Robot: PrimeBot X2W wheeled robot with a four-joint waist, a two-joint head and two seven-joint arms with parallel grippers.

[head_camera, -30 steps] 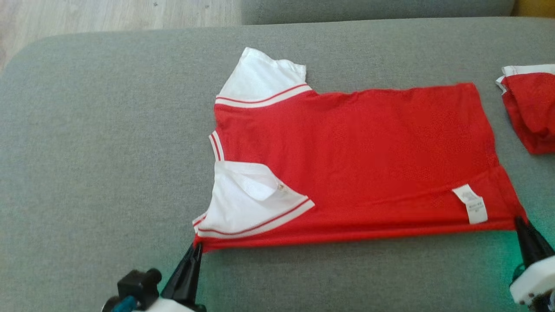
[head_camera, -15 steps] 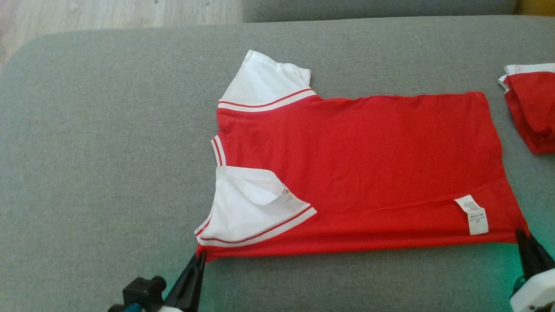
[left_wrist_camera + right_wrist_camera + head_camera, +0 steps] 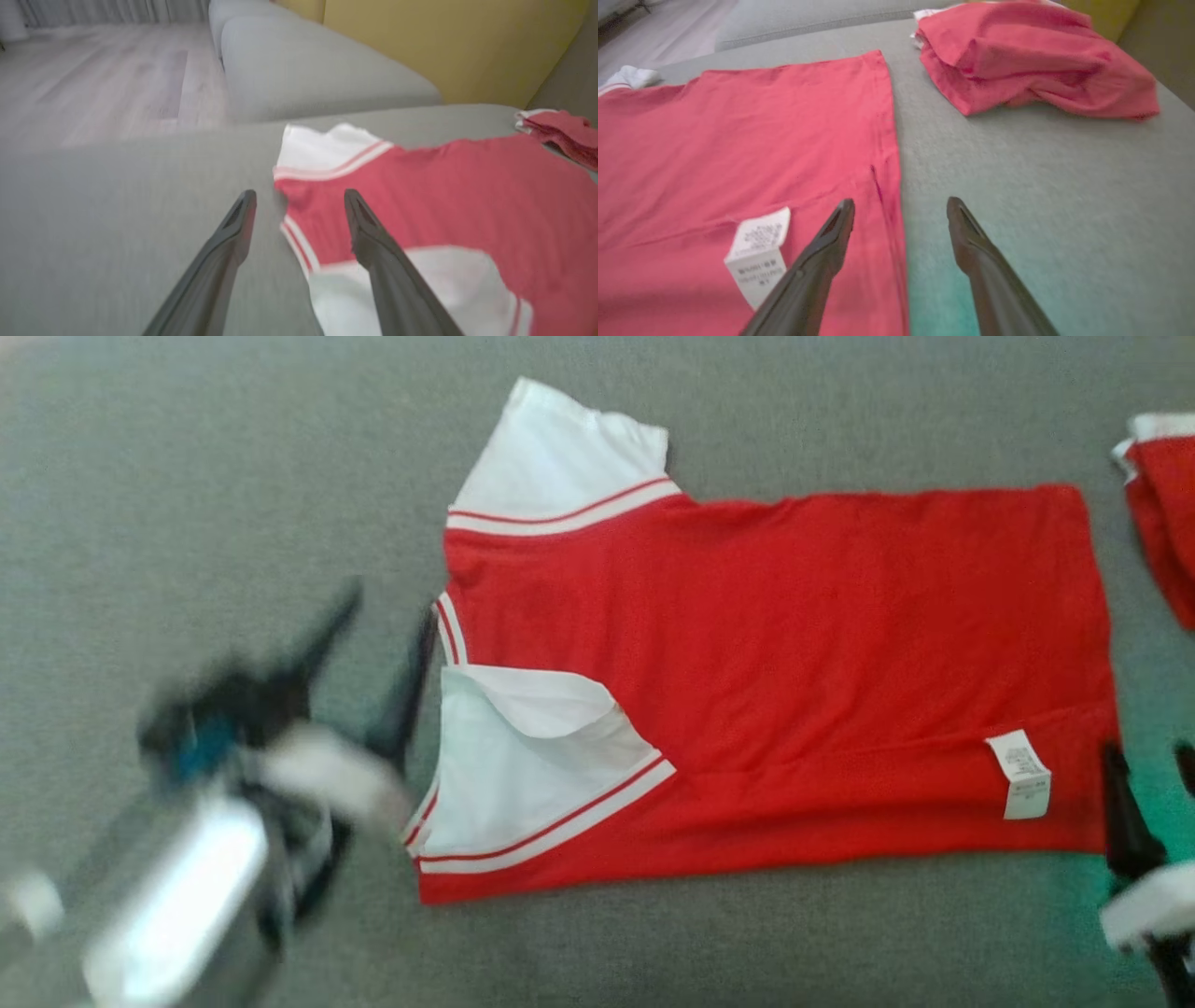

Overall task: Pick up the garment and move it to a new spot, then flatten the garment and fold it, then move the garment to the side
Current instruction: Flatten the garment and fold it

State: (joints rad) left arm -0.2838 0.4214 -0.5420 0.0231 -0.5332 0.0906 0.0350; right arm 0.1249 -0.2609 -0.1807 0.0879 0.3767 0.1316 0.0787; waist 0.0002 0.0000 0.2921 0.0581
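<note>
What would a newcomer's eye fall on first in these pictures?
The red shirt with white sleeves, spread flat across the grey cushion, dominates. The left tool stands open at its collar end and the right tool open at its hem corner, neither holding cloth. A second red garment lies bunched off to the right.

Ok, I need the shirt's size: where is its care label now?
Head view: the care label lies on the red shirt near its lower right corner, just left of the right gripper.
</note>
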